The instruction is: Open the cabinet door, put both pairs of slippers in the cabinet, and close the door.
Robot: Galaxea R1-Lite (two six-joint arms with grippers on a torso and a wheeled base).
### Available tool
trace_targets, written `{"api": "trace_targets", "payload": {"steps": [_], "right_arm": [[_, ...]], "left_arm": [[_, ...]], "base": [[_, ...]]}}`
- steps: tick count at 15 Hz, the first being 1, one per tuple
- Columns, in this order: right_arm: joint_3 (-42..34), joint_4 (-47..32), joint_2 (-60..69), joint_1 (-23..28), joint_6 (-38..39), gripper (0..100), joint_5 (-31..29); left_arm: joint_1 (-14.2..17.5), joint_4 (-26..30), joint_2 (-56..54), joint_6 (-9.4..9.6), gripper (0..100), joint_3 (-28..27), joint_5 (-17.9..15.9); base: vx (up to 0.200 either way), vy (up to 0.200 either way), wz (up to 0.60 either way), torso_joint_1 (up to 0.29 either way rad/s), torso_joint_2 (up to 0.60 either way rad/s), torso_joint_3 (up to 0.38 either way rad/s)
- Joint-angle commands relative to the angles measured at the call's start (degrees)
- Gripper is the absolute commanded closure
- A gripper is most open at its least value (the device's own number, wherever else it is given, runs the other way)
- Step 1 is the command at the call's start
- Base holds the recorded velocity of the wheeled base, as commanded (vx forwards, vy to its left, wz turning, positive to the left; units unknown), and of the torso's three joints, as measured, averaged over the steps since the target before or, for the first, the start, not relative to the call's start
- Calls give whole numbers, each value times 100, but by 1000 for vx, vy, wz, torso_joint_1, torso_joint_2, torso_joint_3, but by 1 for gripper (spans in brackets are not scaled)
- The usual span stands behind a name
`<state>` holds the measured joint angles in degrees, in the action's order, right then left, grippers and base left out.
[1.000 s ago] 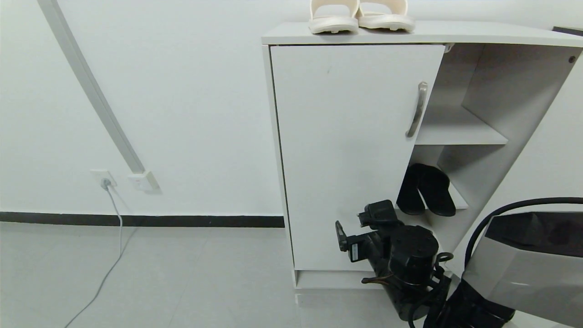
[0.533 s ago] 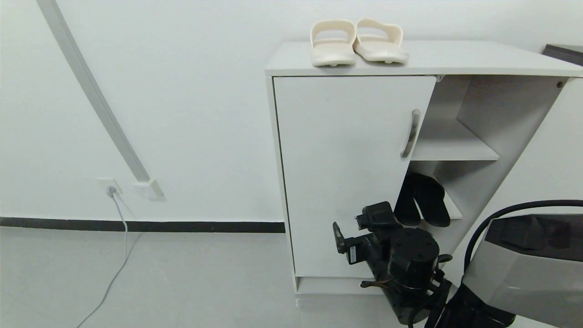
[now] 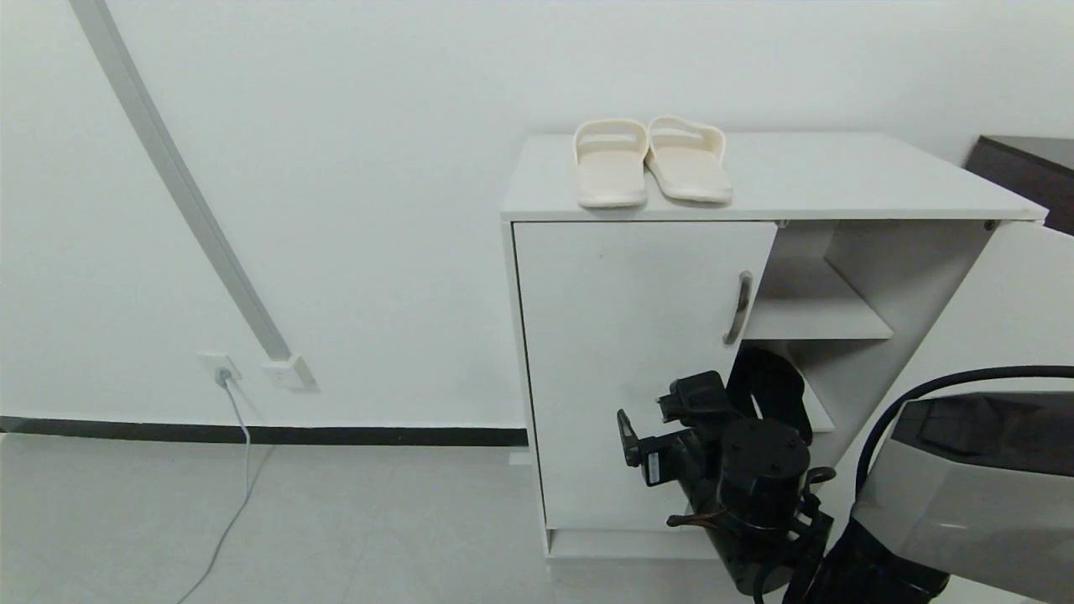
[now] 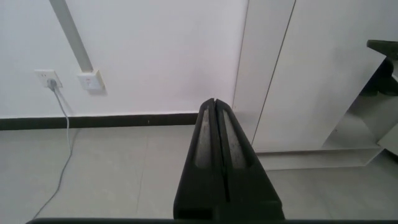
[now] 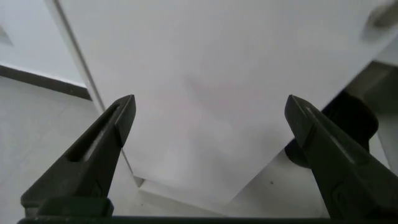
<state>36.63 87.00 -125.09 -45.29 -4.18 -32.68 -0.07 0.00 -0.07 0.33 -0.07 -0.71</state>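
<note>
A pair of cream slippers (image 3: 650,161) lies on top of the white cabinet (image 3: 839,180). The cabinet's left door (image 3: 629,335), with a metal handle (image 3: 738,309), is shut, and its right door (image 3: 1007,294) stands open. A pair of black slippers (image 3: 776,382) stands on the lower shelf inside, partly hidden by my right arm. My right gripper (image 3: 659,411) is open and empty, low in front of the shut door (image 5: 211,74), with a black slipper (image 5: 357,121) off to its side. My left gripper (image 4: 214,109) is shut on nothing and faces the floor left of the cabinet (image 4: 311,74).
A wall socket with a grey cable (image 3: 220,369) and a slanted grey duct (image 3: 168,168) are on the wall to the left. Dark furniture (image 3: 1024,168) stands right of the cabinet. An upper shelf (image 3: 805,310) inside is bare. Open floor (image 3: 294,520) lies to the left.
The head camera has moved up, so the cabinet top and cream slippers sit lower in the picture. The slippers, doors and right arm have not moved.
</note>
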Motion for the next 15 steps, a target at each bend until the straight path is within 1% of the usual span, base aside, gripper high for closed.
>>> {"api": "trace_targets", "payload": {"steps": [1,9,15], "right_arm": [[2,1,2,2,-4,0,-1],[-16,-17,2,2,-39,0,-1],[-33,-17,2,-33,-39,0,-1]], "left_arm": [[-1,0,7,2,100,-1,0],[-1,0,7,2,100,-1,0],[-1,0,7,2,100,-1,0]], "base": [[0,0,0,159,-476,-315],[0,0,0,185,-497,-311],[0,0,0,231,-546,-320]]}}
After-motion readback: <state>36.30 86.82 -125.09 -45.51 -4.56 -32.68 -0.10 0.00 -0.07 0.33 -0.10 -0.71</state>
